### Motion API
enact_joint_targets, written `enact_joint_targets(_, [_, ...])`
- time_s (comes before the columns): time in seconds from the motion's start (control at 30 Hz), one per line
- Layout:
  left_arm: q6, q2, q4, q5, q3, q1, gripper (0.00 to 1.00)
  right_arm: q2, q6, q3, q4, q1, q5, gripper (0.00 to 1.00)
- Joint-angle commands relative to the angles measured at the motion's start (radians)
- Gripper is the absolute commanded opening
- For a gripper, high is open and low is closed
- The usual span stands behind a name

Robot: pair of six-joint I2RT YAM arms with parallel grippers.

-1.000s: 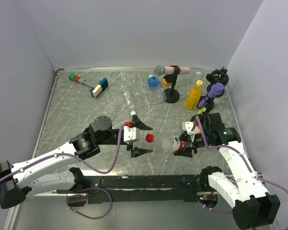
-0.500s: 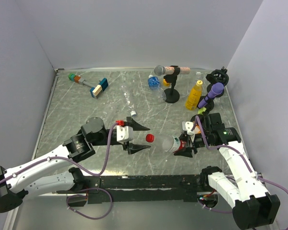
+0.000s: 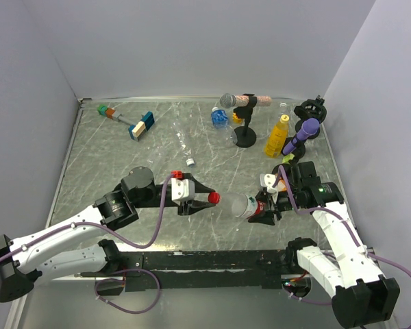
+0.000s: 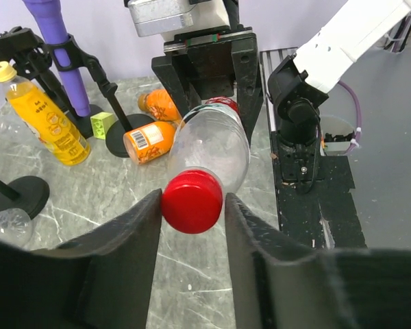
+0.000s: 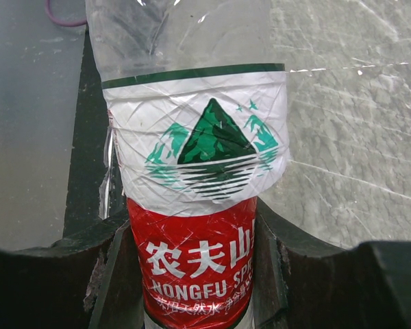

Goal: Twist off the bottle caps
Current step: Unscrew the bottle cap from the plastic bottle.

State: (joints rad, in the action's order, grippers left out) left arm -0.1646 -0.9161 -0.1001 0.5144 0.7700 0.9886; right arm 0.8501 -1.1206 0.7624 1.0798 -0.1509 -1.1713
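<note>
The left pincer (image 3: pixel 205 199) is closing on the red cap (image 4: pixel 192 201), one finger on each side of it. The cap sits on a clear bottle (image 3: pixel 241 204) held tilted, cap end up, above the bench (image 3: pixel 109 164), near its front middle. The right pincer (image 3: pixel 266 209) grasps that bottle at its red label, close to the base. Nothing stands between the two pincers but the bottle itself.

Behind the right pincer, two squat orange bottles (image 4: pixel 151 141) lie beside a green cube (image 4: pixel 103 124). Further back stand a yellow bottle (image 3: pixel 277 136) and a purple microphone (image 3: pixel 305 131) on its stand. A grey microphone (image 3: pixel 227 101) and a blue-labelled bottle (image 3: pixel 220 118) are at the rear middle. A blue-and-tan block on a stick (image 3: pixel 141 127) lies at the rear left, well apart.
</note>
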Motion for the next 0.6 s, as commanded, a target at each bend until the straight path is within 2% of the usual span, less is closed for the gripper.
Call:
enact_joint_targets(0.0, [0.011, 0.008, -0.021, 0.003, 0.038, -0.004, 0.36, 0.001, -0.022, -0.002, -0.008, -0.006, -0.044, 0.36])
enact_joint_targets(0.17, [0.065, 0.003, -0.024, -0.007, 0.045, -0.005, 0.04, 0.001, -0.019, -0.003, -0.011, -0.006, -0.041, 0.36])
enact_joint_targets(0.2, [0.088, 0.0, -0.02, -0.01, 0.048, -0.004, 0.01, 0.001, -0.015, -0.003, -0.014, -0.006, -0.039, 0.35])
enact_joint_targets(0.33, [0.279, -0.021, 0.026, -0.059, 0.101, -0.005, 0.01, 0.001, 0.008, -0.006, -0.034, -0.006, -0.025, 0.35])
enact_joint_targets(0.57, [0.692, -0.049, 0.23, -0.189, 0.216, -0.005, 0.01, 0.007, 0.051, -0.006, -0.066, -0.006, 0.002, 0.35])
